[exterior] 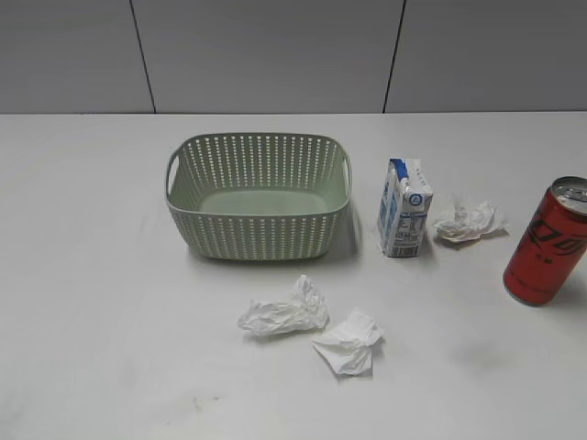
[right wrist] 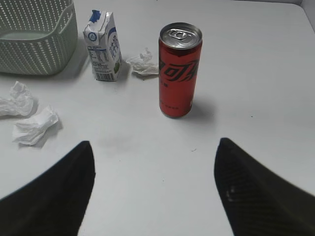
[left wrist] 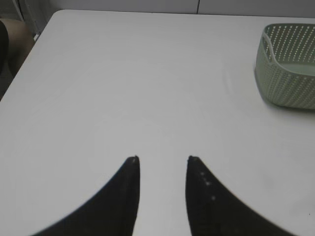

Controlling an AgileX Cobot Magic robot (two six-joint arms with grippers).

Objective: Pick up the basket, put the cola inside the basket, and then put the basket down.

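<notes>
Hovering over bare white table (left wrist: 123, 88) at the far left, the left gripper (left wrist: 162, 160) shows two dark fingers (left wrist: 125, 196) with a narrow gap between their tips and nothing held; they are part open. Its wrist view catches the basket (left wrist: 288, 73) well off to the upper right. Moving rightward in the exterior view, the pale green basket (exterior: 259, 197) sits upright near the middle of the table, open side up, its inside bare, with a cut-out handle at each short end. Two crumpled white tissues (exterior: 284, 314) and (exterior: 348, 341) lie side by side in front of it, apart from its wall. Just right of the basket stands a blue-and-white milk carton (exterior: 404, 220), upright and not touching it, and a third crumpled tissue (exterior: 470, 222) lies beside the carton. At the far right the cola (exterior: 546, 243), a slim red can with a silver top, stands upright on the table, well apart from the basket and outside it. The right gripper (right wrist: 155, 147) is spread wide and released, its dark fingers (right wrist: 54, 196) framing empty table in the right wrist view, with the cola (right wrist: 178, 71) standing ahead of the gap and untouched.
</notes>
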